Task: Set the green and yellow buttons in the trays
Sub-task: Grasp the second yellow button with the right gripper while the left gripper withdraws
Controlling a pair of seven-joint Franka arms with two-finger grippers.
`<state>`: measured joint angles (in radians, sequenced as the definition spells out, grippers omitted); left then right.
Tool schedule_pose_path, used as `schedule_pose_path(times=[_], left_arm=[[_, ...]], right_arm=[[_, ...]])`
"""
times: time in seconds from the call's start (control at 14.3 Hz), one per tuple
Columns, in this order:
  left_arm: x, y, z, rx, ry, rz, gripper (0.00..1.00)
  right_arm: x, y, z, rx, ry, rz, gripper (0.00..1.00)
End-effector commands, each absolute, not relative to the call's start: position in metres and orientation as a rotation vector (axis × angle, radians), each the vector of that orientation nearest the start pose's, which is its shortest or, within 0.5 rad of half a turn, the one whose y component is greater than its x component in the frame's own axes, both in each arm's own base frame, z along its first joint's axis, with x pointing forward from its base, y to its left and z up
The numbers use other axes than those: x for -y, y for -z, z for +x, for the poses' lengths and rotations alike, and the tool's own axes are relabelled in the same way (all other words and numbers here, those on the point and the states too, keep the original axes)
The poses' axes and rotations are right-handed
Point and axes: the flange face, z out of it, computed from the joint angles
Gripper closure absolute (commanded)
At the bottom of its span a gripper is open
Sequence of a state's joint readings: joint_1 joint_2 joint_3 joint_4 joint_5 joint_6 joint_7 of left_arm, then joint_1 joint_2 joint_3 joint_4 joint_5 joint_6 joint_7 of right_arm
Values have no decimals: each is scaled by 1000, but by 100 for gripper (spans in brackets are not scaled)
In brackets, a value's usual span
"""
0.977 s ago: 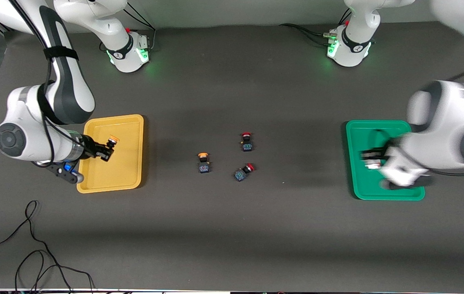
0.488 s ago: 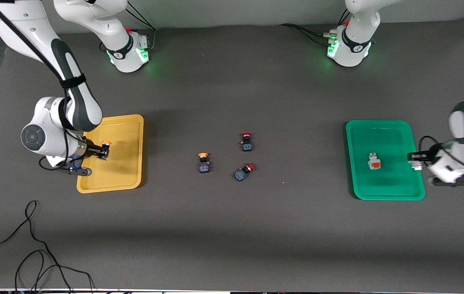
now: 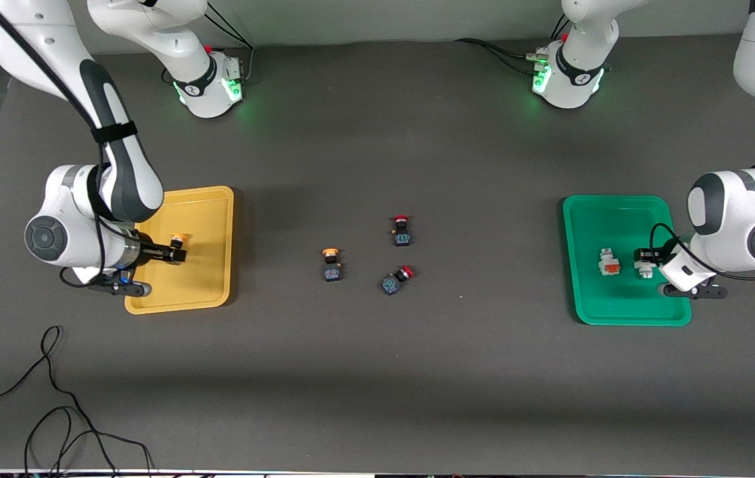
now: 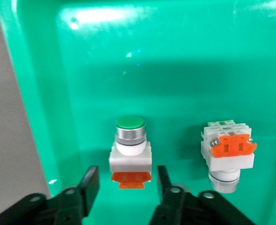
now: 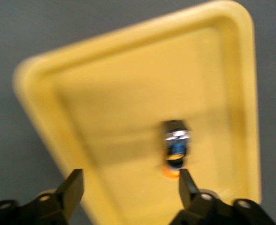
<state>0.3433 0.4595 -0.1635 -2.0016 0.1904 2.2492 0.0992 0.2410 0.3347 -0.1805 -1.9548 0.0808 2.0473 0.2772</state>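
Note:
The green tray (image 3: 616,219) holds two white-bodied buttons with orange bands. One lies on its side (image 3: 609,263) (image 4: 228,154). The other, green-capped (image 3: 645,269) (image 4: 130,149), also lies on its side beside it, between the fingers of my left gripper (image 3: 644,259) (image 4: 126,183), which is open with gaps on both sides. In the yellow tray (image 3: 208,272) (image 5: 105,108) lies a black button with an orange-yellow cap (image 3: 179,238) (image 5: 176,149). My right gripper (image 3: 174,255) (image 5: 128,187) hangs open just above it, holding nothing. Another yellow-capped button (image 3: 331,264) lies on its side mid-table.
Two red-capped black buttons sit mid-table, both on their sides, close to the yellow-capped one. A black cable (image 3: 52,398) loops near the front edge at the right arm's end.
The right gripper came down over the yellow tray and opened, letting go of the yellow-capped button. The left gripper carried the green-capped button into the green tray and opened.

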Motion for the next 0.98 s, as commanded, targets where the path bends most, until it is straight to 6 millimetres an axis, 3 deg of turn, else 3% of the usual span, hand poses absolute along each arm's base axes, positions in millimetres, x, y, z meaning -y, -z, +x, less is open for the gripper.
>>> schedule_pose_path(times=[0.0, 0.14, 0.21, 0.35, 0.49, 0.7, 0.84, 0.91], left_arm=[[-119, -260, 583, -122, -316, -3065, 0], [-126, -313, 595, -139, -376, -3056, 0], [-129, -345, 599, -139, -407, -3052, 0], [-132, -404, 600, -132, -415, -3066, 0], [-130, -454, 590, -204, -376, -3084, 0], [-115, -522, 564, -209, -293, -3118, 0], [-92, -551, 553, -221, -251, -3140, 0], [-66, -564, 550, -250, -223, -3142, 0]], right_arm=[[-141, -302, 605, -646, -372, -3078, 0], [-202, -287, 612, -896, -350, -3049, 0], [-232, -275, 615, -933, -336, -3053, 0], [-280, -261, 617, -891, -312, -3076, 0], [-318, -246, 604, -873, -312, -3099, 0], [-354, -221, 587, -866, -260, -3102, 0], [-366, -213, 581, -845, -251, -3108, 0], [-373, -210, 575, -827, -238, -3109, 0]])
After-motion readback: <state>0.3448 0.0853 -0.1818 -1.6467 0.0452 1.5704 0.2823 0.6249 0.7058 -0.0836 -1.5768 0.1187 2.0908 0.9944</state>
